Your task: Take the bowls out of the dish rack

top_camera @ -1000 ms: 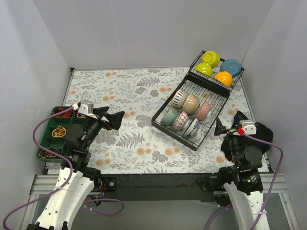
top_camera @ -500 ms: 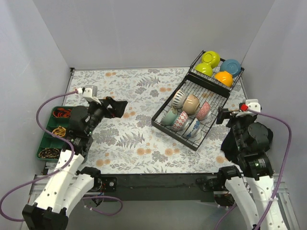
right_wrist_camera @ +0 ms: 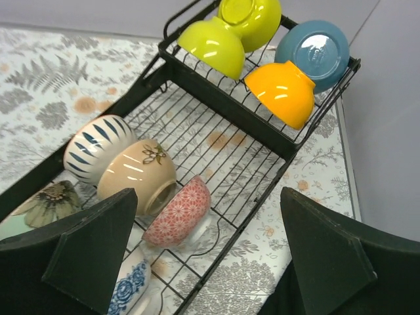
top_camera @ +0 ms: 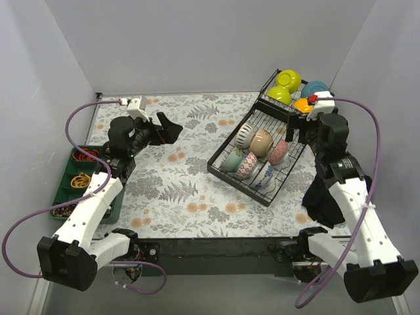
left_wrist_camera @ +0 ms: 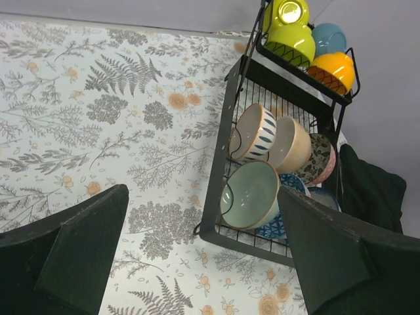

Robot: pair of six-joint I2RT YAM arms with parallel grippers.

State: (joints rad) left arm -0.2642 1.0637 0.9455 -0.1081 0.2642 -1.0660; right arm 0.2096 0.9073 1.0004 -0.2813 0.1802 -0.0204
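Observation:
The black wire dish rack (top_camera: 225,172) lies at the right of the table, with its raised tier (top_camera: 298,117) at the back. Lime-yellow bowls (right_wrist_camera: 211,44), a blue one (right_wrist_camera: 313,49) and an orange one (right_wrist_camera: 283,92) sit in the tier. On the base stand a striped bowl (left_wrist_camera: 252,131), a beige one (left_wrist_camera: 289,144), a pale-green one (left_wrist_camera: 249,195) and a pink one (right_wrist_camera: 178,210). My right gripper (top_camera: 296,131) hovers open over the rack's right side, the pink bowl below its fingers. My left gripper (top_camera: 165,128) is open above the cloth, left of the rack.
A green compartment tray (top_camera: 71,176) with small items sits at the table's left edge under my left arm. A black cloth (left_wrist_camera: 367,190) lies right of the rack by the right wall. Grey walls close in the table on three sides.
Both arms have reached toward the back. The left gripper moved back and right over the cloth; the right gripper came over the rack near the raised tier. Both stayed open.

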